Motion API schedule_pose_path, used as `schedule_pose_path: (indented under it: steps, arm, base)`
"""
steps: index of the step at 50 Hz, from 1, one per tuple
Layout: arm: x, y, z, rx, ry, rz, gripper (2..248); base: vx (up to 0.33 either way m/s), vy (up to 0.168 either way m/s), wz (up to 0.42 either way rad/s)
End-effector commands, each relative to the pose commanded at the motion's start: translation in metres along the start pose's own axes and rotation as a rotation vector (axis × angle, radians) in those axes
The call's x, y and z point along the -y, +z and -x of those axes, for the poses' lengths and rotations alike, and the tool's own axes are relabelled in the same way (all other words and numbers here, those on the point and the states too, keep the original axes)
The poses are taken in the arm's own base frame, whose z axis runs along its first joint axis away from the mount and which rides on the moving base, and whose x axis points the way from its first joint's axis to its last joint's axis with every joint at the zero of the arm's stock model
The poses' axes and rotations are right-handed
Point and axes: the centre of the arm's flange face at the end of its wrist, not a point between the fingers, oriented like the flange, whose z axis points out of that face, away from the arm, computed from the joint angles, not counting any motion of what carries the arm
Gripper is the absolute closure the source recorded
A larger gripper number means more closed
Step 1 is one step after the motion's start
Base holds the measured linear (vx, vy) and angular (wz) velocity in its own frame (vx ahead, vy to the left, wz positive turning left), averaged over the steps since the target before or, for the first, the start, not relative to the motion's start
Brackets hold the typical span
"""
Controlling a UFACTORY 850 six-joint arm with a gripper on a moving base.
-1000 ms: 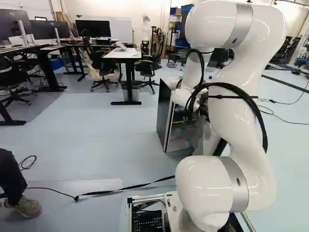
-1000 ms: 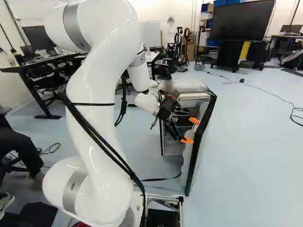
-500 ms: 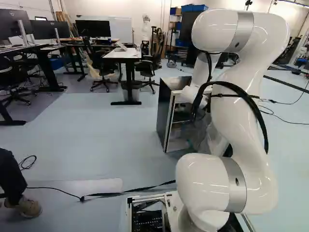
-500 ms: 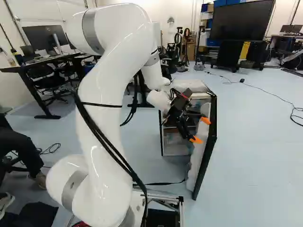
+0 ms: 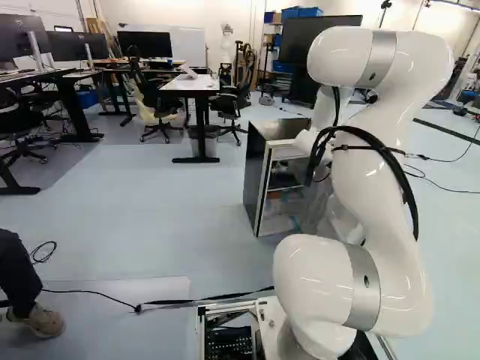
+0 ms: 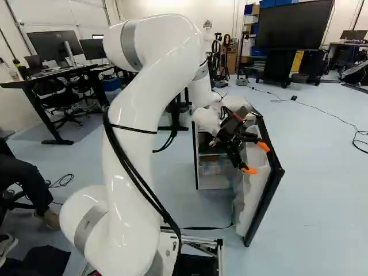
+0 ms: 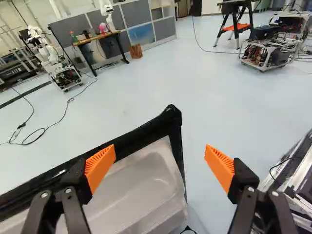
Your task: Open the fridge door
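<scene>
"Nearly done?"
"Mostly, I'd say: the black-edged, white-lined fridge door (image 6: pixel 250 198) stands well open beside the black, orange-padded gripper (image 7: pixel 160 151), its 2 jaws apart, gripping nothing."
"Left?"
"Perhaps 1 small push."

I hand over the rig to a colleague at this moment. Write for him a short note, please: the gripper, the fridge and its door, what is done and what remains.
Gripper: open, holding nothing; it is at the inner side of the door, whose free top corner shows between and ahead of the fingers. Whether a finger touches the door, I cannot tell.
Fridge: on the floor ahead of the base.
Door: swung well out, the inside of the fridge in sight.
Done: the door is open.
Left: probably only a wider swing, if wanted, then backing the arm clear.
</scene>
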Motion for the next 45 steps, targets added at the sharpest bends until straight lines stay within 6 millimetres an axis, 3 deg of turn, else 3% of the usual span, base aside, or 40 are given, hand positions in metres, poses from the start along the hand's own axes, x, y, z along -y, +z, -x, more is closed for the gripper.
schedule_pose_path:
  steps: [27, 45]
  arm:
    - [0.048, 0.046, -0.013, -0.009, 0.102, 0.064, 3]
    - [0.050, 0.052, -0.015, -0.011, 0.110, 0.073, 3]
  base:
    - [0.000, 0.000, 0.000]
    - [0.000, 0.000, 0.000]
